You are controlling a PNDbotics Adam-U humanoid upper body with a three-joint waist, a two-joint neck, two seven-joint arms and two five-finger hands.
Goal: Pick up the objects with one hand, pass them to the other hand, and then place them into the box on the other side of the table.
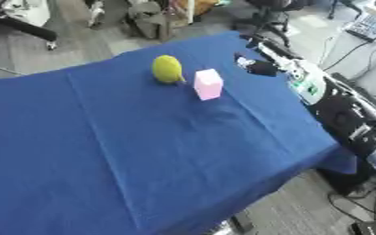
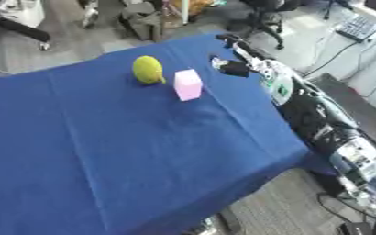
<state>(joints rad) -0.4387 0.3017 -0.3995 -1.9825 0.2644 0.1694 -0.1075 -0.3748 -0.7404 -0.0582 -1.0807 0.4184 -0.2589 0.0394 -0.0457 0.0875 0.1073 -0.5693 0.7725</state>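
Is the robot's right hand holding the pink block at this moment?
No, the pink block stands alone on the blue cloth beside the yellow fruit, and the right hand is apart.

Your blue-clothed bench (image 1: 143, 160) carries a yellow lemon (image 1: 167, 69), with a pink block (image 1: 208, 84) just beside it.

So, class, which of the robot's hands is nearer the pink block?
Right. The right hand sits just right of the pink block, not touching; the left is out of view.
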